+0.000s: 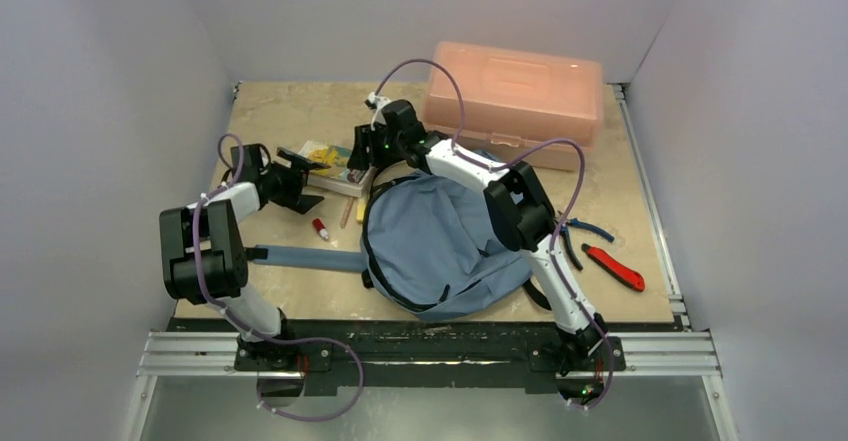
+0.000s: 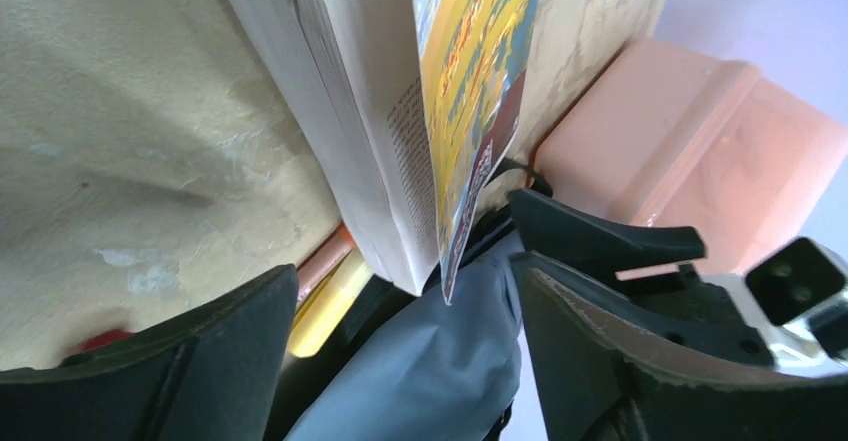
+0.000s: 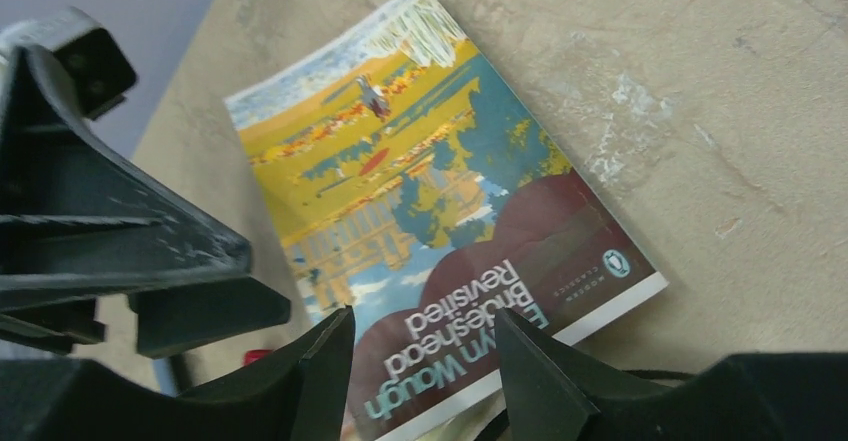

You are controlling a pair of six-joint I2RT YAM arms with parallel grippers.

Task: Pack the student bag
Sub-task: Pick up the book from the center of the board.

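The student bag (image 1: 440,241) lies flat in the middle of the table, soft blue-grey, with one wide strap (image 1: 300,257) stretched out to the left. A paperback book (image 1: 328,161) with a yellow and blue cover lies just beyond the bag's top left edge. My left gripper (image 1: 300,176) is at the book's left side and stands open; in the left wrist view (image 2: 405,281) the book's corner (image 2: 360,111) and bag fabric (image 2: 430,361) show between its fingers. My right gripper (image 1: 362,156) hangs open over the book's near end (image 3: 422,321), holding nothing; the cover (image 3: 430,201) faces up.
A salmon-pink plastic box (image 1: 515,101) stands at the back right. A red-capped marker (image 1: 320,228) and pencil-like sticks (image 1: 350,211) lie left of the bag. Blue-handled pliers (image 1: 585,231) and a red cutter (image 1: 615,266) lie right of it. Walls close in on three sides.
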